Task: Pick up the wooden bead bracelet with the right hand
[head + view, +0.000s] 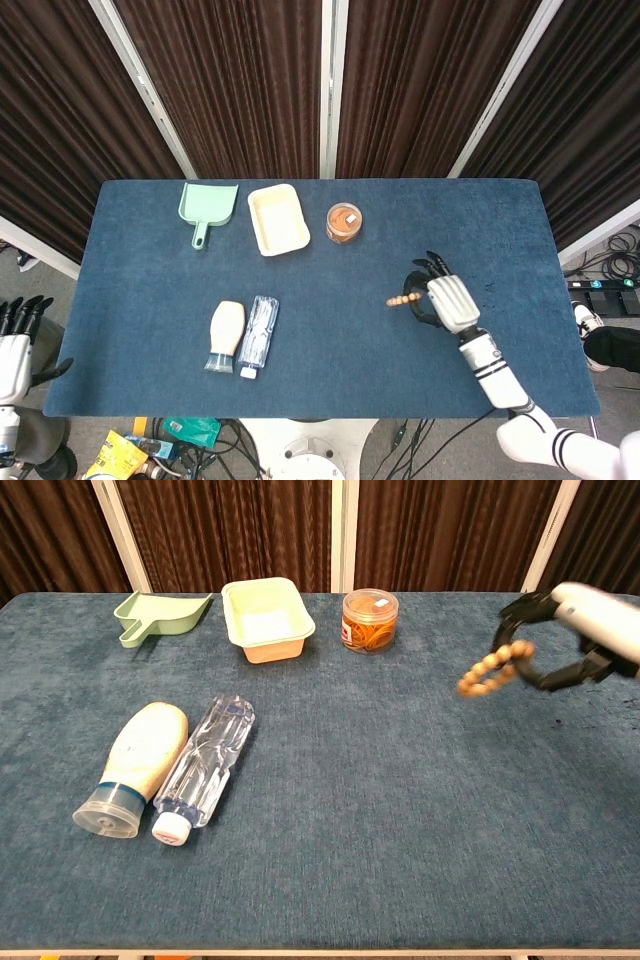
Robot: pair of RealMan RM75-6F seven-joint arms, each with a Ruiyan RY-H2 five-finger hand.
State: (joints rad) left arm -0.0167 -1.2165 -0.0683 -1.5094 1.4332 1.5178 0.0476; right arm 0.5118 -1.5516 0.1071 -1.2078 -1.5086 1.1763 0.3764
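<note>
The wooden bead bracelet (488,670) (403,298) hangs in the air above the blue table, dangling from the curled fingers of my right hand (575,630) (444,299). That hand is raised over the right half of the table, silver back facing up, with the beads sticking out to its left. My left hand (18,340) hangs off the table's left edge, fingers apart, holding nothing; only the head view shows it.
A mayonnaise bottle (135,765) and a clear plastic bottle (205,765) lie side by side at the front left. At the back stand a green dustpan (160,615), a cream tray (265,620) and a round tub of orange rubber bands (369,620).
</note>
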